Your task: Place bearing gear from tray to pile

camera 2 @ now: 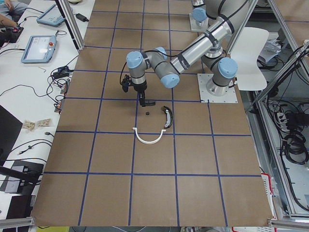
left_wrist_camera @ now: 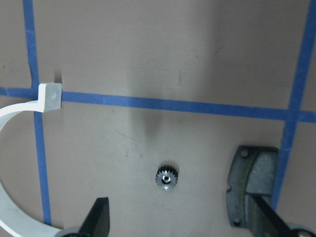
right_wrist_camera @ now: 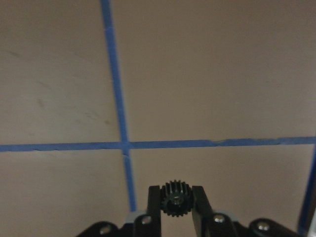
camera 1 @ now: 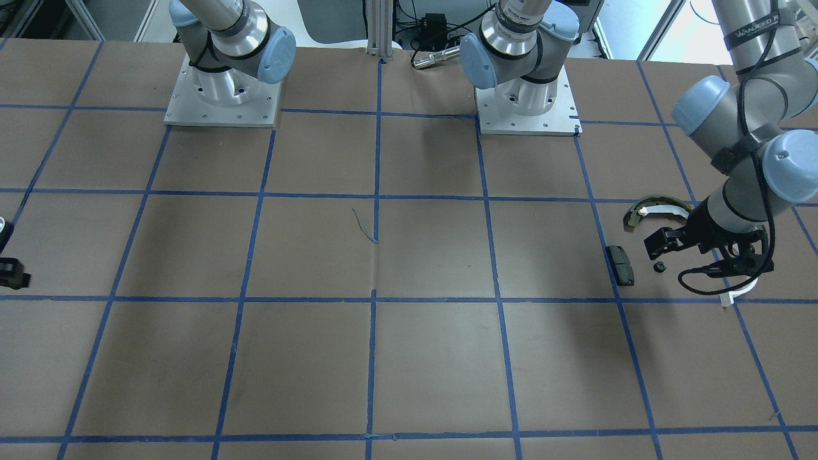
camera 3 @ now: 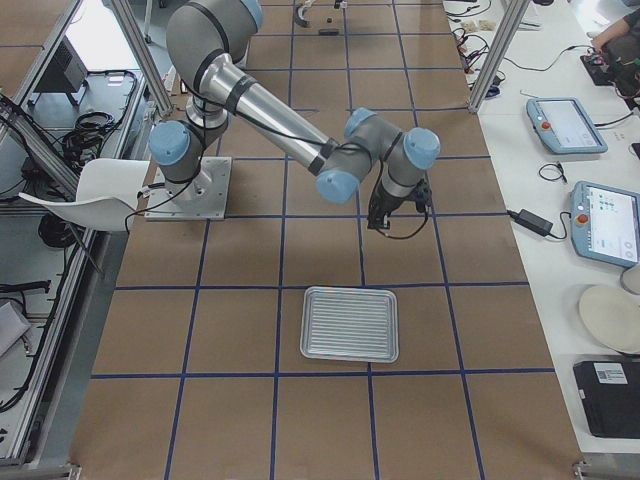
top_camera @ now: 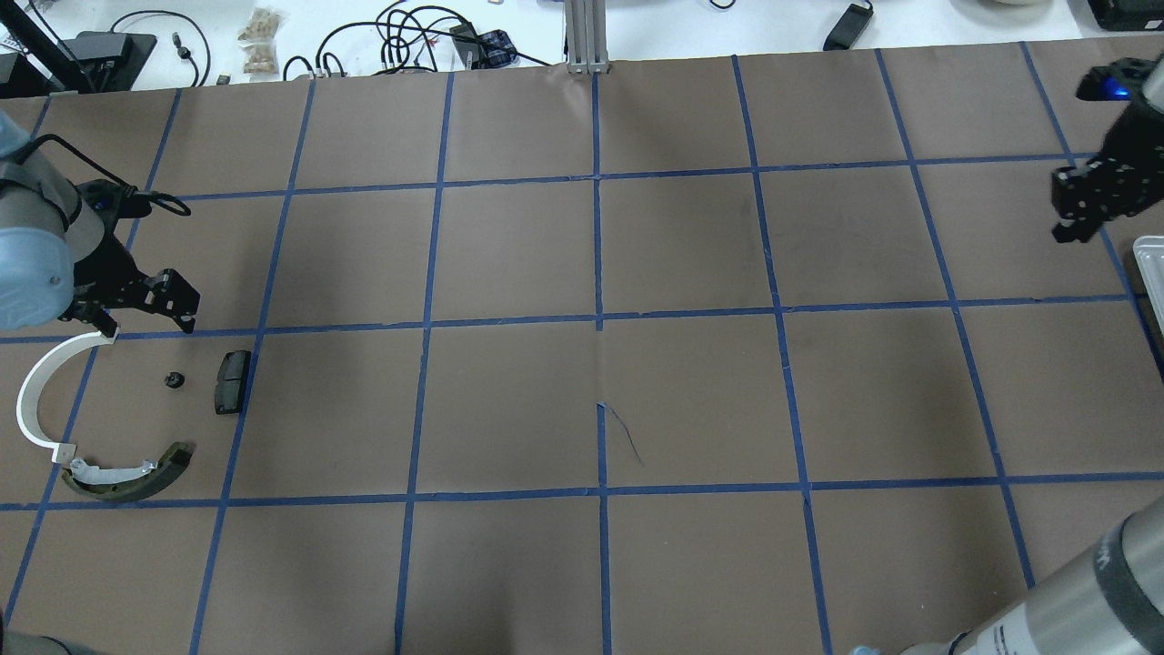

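Pinching a bearing gear [right_wrist_camera: 175,199], the right pincer [right_wrist_camera: 176,196] hangs above the table [right_wrist_camera: 222,74].

Small black gear [right_wrist_camera: 176,200] pinched in my right gripper [right_wrist_camera: 176,195]; in the pile [top_camera: 175,379] I see white half-ring [top_camera: 35,400], olive shoe [top_camera: 127,479], black pad [top_camera: 232,382], second gear [left_wrist_camera: 167,177] lying flat

Overhead and front-facing cameras look steeply down on the counter [top_camera: 509,255] from opposite sides, sharing the pile [top_camera: 232,382]: 9 o'clock overhead, 3 o'clock frontally. End cameras look lengthwise; wrist cameras sit close.
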`<state>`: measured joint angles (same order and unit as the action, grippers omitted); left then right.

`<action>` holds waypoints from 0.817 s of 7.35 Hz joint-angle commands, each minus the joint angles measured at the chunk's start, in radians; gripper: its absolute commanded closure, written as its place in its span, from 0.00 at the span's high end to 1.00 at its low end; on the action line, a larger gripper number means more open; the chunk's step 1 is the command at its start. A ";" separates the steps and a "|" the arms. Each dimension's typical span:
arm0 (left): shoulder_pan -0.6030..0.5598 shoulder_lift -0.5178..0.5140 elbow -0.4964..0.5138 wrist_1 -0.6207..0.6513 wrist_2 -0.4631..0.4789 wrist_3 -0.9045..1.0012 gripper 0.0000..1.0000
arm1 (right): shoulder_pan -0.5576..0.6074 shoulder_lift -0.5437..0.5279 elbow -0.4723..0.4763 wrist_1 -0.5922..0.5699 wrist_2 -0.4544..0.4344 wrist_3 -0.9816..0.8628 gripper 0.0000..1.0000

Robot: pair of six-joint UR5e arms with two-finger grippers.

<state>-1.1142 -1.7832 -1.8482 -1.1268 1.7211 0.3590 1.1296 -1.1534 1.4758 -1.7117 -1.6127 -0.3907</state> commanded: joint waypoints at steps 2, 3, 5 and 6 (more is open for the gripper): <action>-0.227 0.144 0.154 -0.299 -0.103 -0.293 1.00 | 0.377 -0.025 0.024 0.008 0.172 0.521 0.00; -0.310 0.183 0.212 -0.388 -0.125 -0.361 1.00 | 0.468 -0.014 0.040 -0.020 0.200 0.608 0.00; -0.429 0.231 0.276 -0.415 -0.120 -0.464 1.00 | 0.536 -0.017 0.133 -0.144 0.302 0.717 0.00; -0.441 0.235 0.265 -0.415 -0.124 -0.475 1.00 | 0.583 -0.011 0.197 -0.240 0.316 0.757 0.00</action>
<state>-1.5204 -1.5619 -1.5911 -1.5333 1.5996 -0.0846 1.6588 -1.1688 1.6017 -1.8480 -1.3319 0.3042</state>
